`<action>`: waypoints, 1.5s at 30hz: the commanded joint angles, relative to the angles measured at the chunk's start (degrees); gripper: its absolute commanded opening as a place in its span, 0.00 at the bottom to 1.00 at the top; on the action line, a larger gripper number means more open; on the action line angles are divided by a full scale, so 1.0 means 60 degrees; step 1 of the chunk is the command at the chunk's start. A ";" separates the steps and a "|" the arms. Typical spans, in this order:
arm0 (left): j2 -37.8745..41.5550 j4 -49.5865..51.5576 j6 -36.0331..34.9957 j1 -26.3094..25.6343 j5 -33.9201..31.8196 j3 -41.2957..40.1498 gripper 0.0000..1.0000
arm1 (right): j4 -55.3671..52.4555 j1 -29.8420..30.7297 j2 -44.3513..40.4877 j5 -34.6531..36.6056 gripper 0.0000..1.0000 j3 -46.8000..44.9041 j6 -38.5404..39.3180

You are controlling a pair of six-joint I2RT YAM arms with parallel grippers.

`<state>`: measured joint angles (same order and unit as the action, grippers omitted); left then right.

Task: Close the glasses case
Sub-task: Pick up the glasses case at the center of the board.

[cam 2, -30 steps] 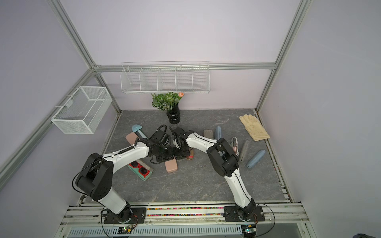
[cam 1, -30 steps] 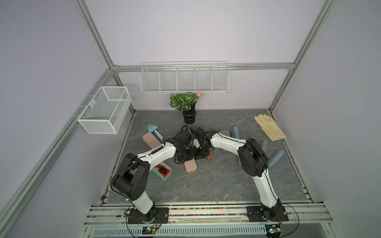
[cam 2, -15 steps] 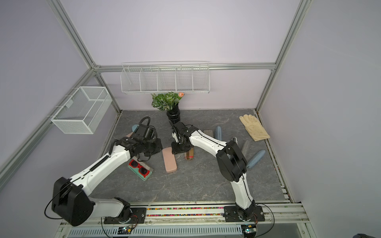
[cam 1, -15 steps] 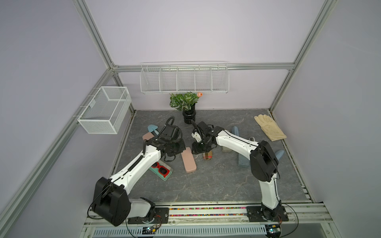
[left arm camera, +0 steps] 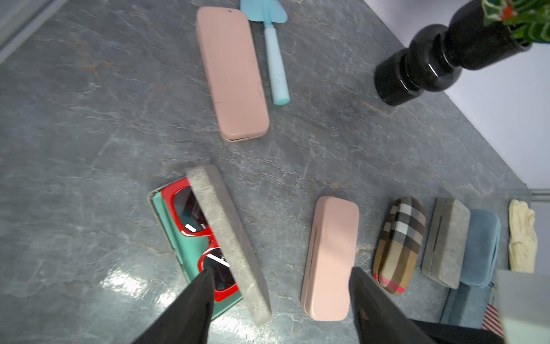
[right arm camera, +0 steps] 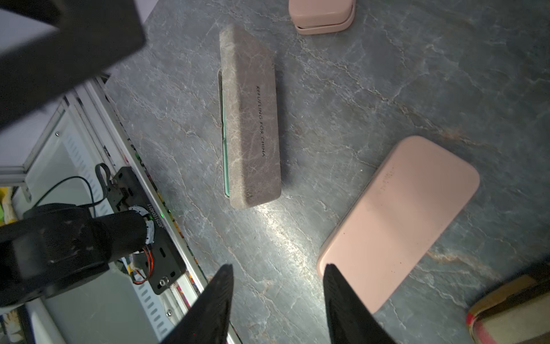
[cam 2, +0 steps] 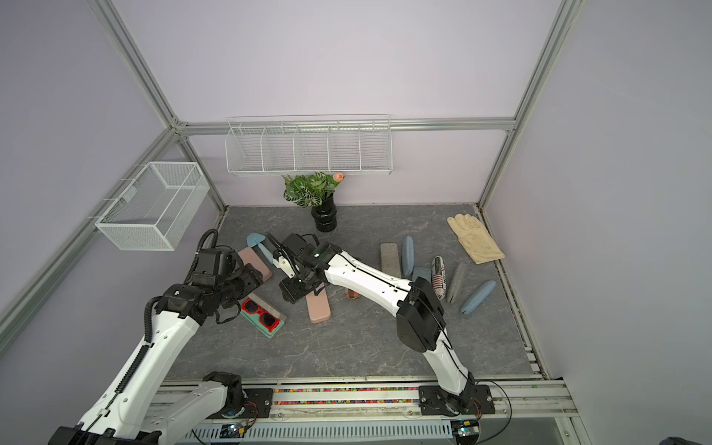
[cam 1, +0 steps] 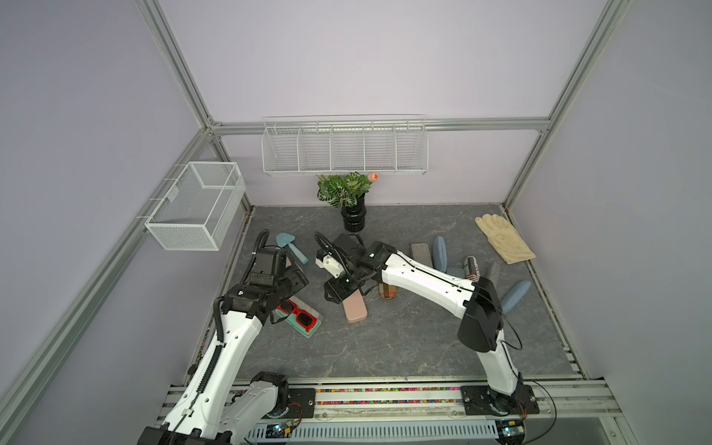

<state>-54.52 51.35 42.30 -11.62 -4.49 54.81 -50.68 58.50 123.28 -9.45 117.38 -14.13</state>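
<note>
The half-open case (left arm camera: 229, 238) lies near-left, long axis far-left to near-right, just under the nearer left gripper (left arm camera: 281, 277), jaws apart and empty; the right gripper (right arm camera: 278, 271), also apart, hovers farther right.

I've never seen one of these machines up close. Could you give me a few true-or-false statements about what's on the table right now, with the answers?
1. The gray case holding the red sunglasses is open. True.
2. The left claw grips the sunglasses. False: its jaws stand apart, holding nothing.
3. The pink case beside the right claw is shut. True.
4. The glove lies in a wire basket. False: it lies on the table.
5. The plant stands in a white pot. False: its vase is black.
</note>
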 commanded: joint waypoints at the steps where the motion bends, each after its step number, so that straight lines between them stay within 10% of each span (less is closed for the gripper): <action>1: 0.0367 0.1016 0.0301 0.0557 -0.0382 -0.0379 0.57 | -0.0531 -0.0027 0.0551 -0.0118 0.26 0.0575 0.0144; 10: 0.1245 0.1320 0.0650 0.2273 0.0018 -0.1286 0.49 | -0.1462 0.0270 0.1668 -0.0785 0.55 0.2174 0.1094; 26: 0.1637 0.1161 0.0792 0.2499 0.0459 -0.1320 0.45 | -0.2169 0.0781 0.3860 -0.0696 0.61 0.4794 0.1520; 35: 0.1611 0.1050 0.0598 0.2505 0.0604 -0.1417 0.44 | -0.2051 0.0769 0.4384 -0.0571 0.59 0.5042 0.1451; 45: 0.1529 0.0819 0.0532 0.2500 0.0777 -0.1615 0.43 | -0.2086 0.0771 0.4381 -0.0064 0.31 0.4980 0.1345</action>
<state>-45.36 56.99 45.91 3.01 -0.10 45.71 -62.11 63.22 149.16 -10.92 146.45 -6.48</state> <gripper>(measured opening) 0.428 0.316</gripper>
